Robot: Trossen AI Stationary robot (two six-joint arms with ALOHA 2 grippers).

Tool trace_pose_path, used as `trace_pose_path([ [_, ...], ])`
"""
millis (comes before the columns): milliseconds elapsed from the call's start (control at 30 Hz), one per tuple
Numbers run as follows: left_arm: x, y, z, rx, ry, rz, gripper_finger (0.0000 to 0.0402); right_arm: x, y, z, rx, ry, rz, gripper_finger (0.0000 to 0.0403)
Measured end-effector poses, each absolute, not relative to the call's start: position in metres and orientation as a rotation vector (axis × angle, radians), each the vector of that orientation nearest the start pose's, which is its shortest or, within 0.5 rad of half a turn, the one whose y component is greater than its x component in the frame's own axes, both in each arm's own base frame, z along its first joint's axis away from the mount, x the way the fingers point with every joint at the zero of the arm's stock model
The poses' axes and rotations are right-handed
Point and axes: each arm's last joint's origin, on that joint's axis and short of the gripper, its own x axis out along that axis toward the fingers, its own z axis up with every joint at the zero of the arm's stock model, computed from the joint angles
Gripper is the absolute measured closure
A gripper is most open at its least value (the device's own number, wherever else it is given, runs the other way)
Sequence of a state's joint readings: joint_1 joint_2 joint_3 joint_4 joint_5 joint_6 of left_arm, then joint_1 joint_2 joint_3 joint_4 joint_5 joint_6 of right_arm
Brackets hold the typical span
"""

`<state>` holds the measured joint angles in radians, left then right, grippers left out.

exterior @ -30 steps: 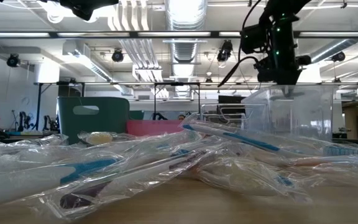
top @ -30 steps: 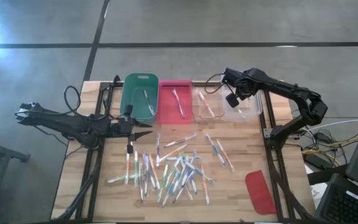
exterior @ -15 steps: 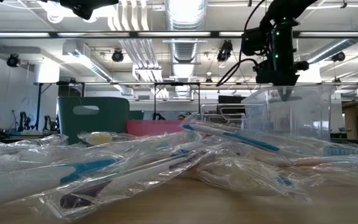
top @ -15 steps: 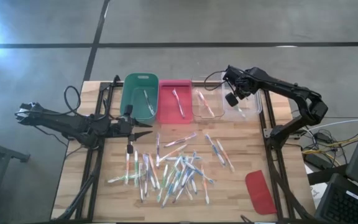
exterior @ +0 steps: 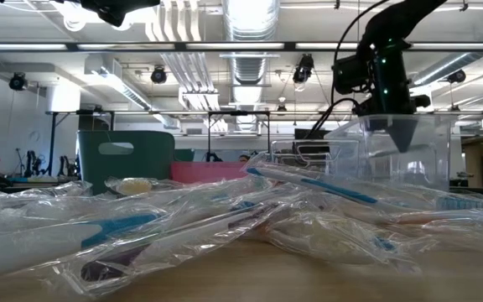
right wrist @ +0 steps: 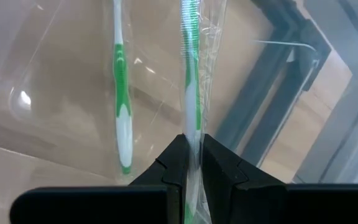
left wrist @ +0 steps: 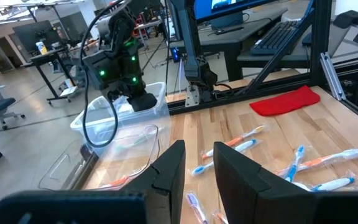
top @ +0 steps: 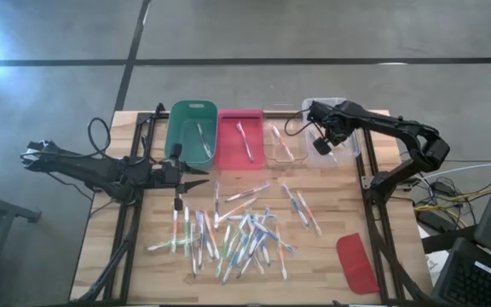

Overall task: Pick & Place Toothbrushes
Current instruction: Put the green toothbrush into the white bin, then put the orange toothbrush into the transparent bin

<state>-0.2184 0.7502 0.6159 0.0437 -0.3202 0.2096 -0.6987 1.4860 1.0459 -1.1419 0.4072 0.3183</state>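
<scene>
Many wrapped toothbrushes [top: 239, 228] lie in a loose pile on the wooden table. Four bins stand along the far edge: green [top: 193, 112], red [top: 240, 115], and two clear ones [top: 273, 149] [top: 352, 141]. My right gripper [top: 322, 147] points steeply down inside the rightmost clear bin, shut on a green toothbrush [right wrist: 189, 74] in a clear wrapper. A second green toothbrush [right wrist: 122, 112] lies flat on that bin's floor. My left gripper [top: 201, 177] hovers level over the table's left part, open, with nothing between its fingers [left wrist: 199, 149]. My right gripper pinches the wrapped green toothbrush by its handle end [right wrist: 191, 134] between its two fingers. The fingers come from above, slanting down, and lie along the toothbrush, which runs straight on past the fingertips toward the bin's floor. Whether its far end touches the floor, I cannot tell.
A flat red cloth [top: 356, 263] lies at the table's near right corner. Dark frame rails [top: 373, 213] run along both table sides. One or two toothbrushes lie in each of the green, red and left clear bins.
My right gripper has sunk into the rightmost clear bin with the green toothbrush, drifting a little toward the table's right edge and staying shut on it.
</scene>
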Motion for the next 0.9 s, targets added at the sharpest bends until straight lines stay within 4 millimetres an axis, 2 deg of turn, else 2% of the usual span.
trace_pose_path([
  [333,0.1704,-0.0285,0.3016,0.233,0.097,0.092,0.0312,0.1793,-0.1655,0.217,0.461,1.478,-1.118,0.0371],
  [900,0.1704,-0.0285,0.3016,0.234,0.097,0.092,0.0312,0.1794,-0.1655,0.217,0.463,1.477,-1.119,0.0291],
])
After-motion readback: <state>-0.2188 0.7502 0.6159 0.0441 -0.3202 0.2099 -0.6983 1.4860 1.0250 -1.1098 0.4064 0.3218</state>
